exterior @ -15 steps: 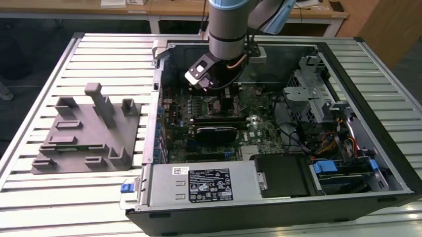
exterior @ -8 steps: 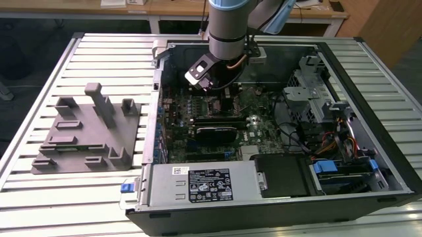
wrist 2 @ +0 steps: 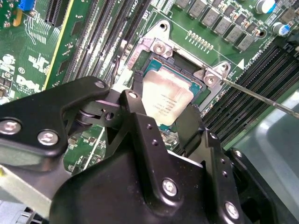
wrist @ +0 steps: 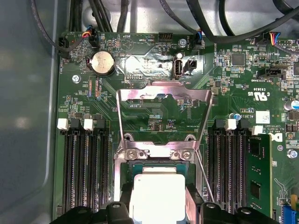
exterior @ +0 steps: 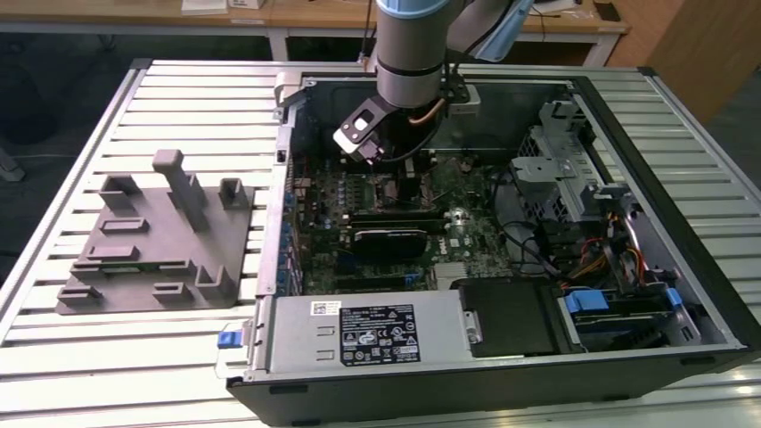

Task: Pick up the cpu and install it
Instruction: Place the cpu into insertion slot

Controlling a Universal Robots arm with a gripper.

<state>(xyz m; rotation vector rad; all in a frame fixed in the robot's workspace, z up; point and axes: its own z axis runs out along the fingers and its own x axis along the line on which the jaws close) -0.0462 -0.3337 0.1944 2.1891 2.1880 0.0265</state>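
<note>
Shows the gripper (wrist 2: 162, 108) low over the motherboard (wrist: 233, 79) inside the open computer case (exterior: 476, 397), with the cpu (wrist 2: 166, 99) lying square over the socket (wrist 2: 153, 69), seated in it or a shade above its frame; cannot be told which. Appears, in both wrist views, to have the cpu between black fingers (wrist 2: 190, 128) still closing on two opposite edges, with the pale metal top bare and facing up between them. Shows the other two edges free, one toward the hinged load plate (wrist: 163, 87), lifted clear behind the socket, and the thin release lever (wrist 2: 261, 97) swung out beside the socket. Shows memory slots (wrist: 84, 163) flanking the socket on both sides, apart from the fingers. Judged light and stiff: a thin flat chip with a smooth, probably slippery metal lid and a delicate underside. Calls for a hold on the side edges only, never on the underside, and for no more than a gentle squeeze. Suggests little tolerance for tilt or sideways slide over the socket's fine contacts. Looks centred and level between the jaws, so far as the wrist views tell.
</note>
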